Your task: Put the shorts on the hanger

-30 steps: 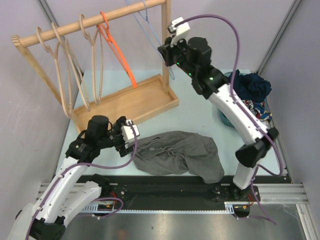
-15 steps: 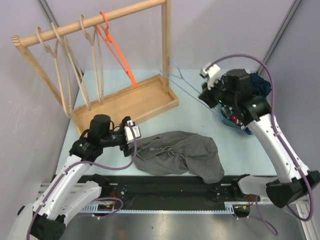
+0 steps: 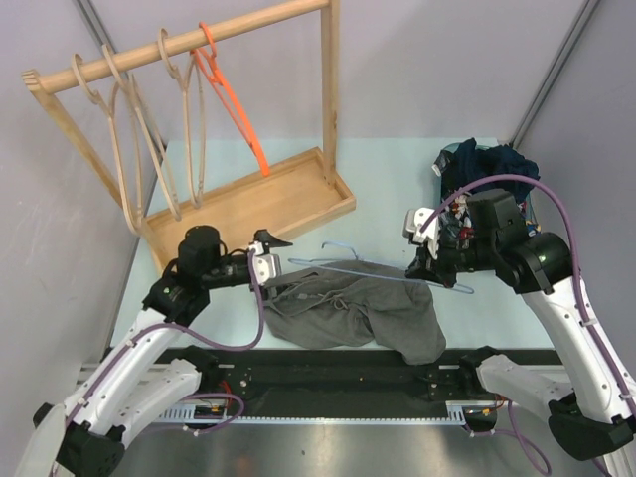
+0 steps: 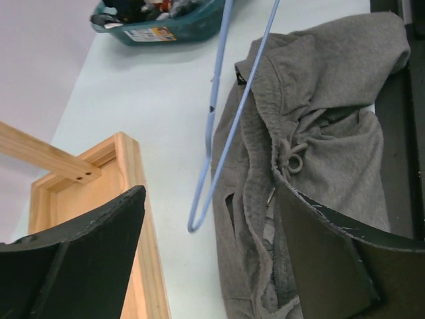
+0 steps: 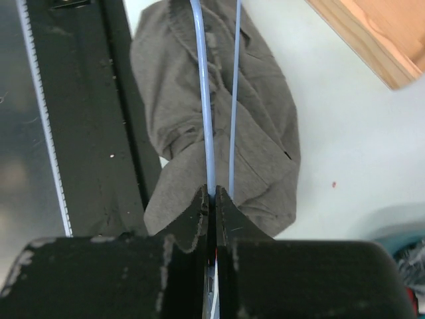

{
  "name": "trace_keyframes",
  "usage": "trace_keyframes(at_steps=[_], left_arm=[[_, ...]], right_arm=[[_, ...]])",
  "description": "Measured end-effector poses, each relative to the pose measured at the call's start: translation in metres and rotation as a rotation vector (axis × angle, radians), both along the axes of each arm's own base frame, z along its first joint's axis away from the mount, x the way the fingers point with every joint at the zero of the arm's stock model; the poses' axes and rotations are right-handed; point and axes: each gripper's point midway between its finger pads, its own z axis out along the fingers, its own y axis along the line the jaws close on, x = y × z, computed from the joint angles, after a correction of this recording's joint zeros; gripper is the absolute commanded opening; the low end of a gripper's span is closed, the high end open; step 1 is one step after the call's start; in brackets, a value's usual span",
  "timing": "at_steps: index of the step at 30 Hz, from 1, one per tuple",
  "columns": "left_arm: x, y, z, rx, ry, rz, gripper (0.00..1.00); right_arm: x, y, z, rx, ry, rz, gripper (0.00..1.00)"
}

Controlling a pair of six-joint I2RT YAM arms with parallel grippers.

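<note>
near six o'clock on the worktop [image 3: 397,189] lie the grey shorts [image 3: 353,308], the light-blue hanger [image 3: 368,270] over them. right tool [image 3: 422,260] pinches the hanger's end at three o'clock; left tool [image 3: 275,255] gapes, empty.

The hanger [image 3: 397,279] [image 4: 211,133] [image 5: 206,100], a thin light-blue wire frame, is pinched at 1 end in the closed right gripper [image 3: 422,266] [image 5: 212,196]. It runs out roughly level, its 2 slim wires reaching toward the left gripper [image 3: 276,256] [image 4: 209,199], and its rounded far end shows between that gripper's spread fingers. The shorts [image 3: 358,308] [image 4: 319,133] [image 5: 259,119], dark grey with a drawstring waist, lie crumpled beneath the hanger, with the waistband nearest the left gripper and the legs trailing below the right one.
</note>
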Motion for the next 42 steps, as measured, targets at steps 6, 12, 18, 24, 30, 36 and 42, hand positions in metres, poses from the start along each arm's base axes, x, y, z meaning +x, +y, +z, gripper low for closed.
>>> trace_keyframes(at_steps=[6,12,18,24,30,36,42], left_arm=[[-0.003,-0.009,-0.013,0.032,0.02,-0.056,0.54],[-0.019,-0.017,-0.026,0.063,0.032,-0.121,0.2],[-0.027,-0.015,-0.037,0.093,0.078,-0.135,0.0],[-0.033,-0.012,-0.045,0.112,0.137,-0.131,0.0],[-0.034,-0.012,-0.059,0.138,0.238,-0.107,0.0],[-0.033,-0.011,-0.063,0.135,0.31,-0.067,0.0],[-0.031,-0.014,-0.059,0.111,0.322,-0.055,0.02]], right_arm=[[-0.017,0.012,-0.001,0.003,0.002,0.088,0.0],[-0.032,0.023,0.001,0.003,-0.019,0.166,0.0],[-0.024,0.031,0.002,0.01,-0.029,0.161,0.6],[-0.004,0.066,0.002,0.029,-0.06,0.182,0.62],[-0.001,0.098,0.011,0.082,-0.107,0.226,0.51],[-0.003,0.114,0.011,0.099,-0.118,0.264,0.4],[0.004,0.119,-0.004,0.056,-0.095,0.27,0.0]])
